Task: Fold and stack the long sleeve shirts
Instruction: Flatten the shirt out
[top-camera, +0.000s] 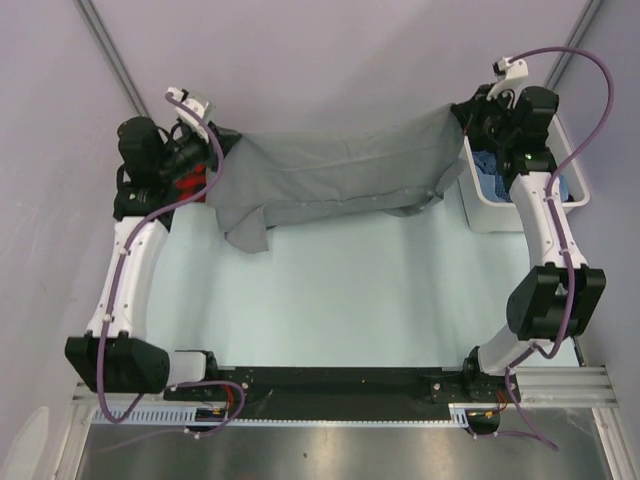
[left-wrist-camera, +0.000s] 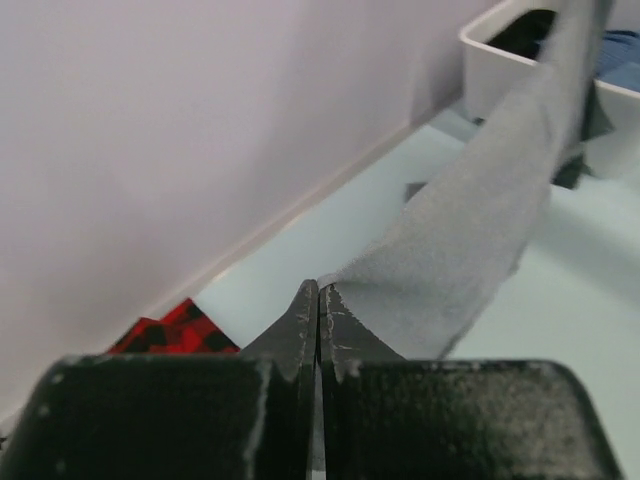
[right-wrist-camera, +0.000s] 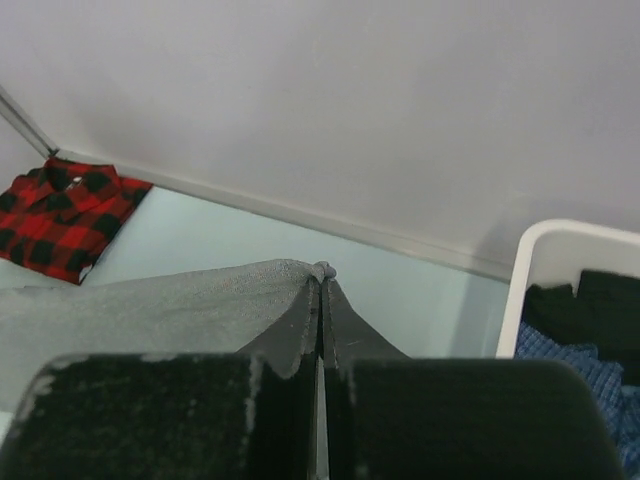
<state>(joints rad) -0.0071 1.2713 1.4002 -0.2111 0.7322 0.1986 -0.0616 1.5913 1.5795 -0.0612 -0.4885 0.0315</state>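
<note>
L jaws & R jaws both clamp grey shirt (top-camera: 330, 175), stretched btwn them over table (top-camera: 350, 290) (plaid shirt (right-wrist-camera: 60, 215) lies back-left)

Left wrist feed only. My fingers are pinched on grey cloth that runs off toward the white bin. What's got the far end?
Observer: The right gripper is shut on the other end of the grey shirt, beside the white bin.
Operator: Is it clear of the table?
Observer: No. It stretches between the right gripper and the left gripper, but a flap near the left end sags onto the table.
Operator: I see a red corner by the wall. What is it?
Observer: The plaid shirt, lying compact by the far wall, not spread out.
</note>
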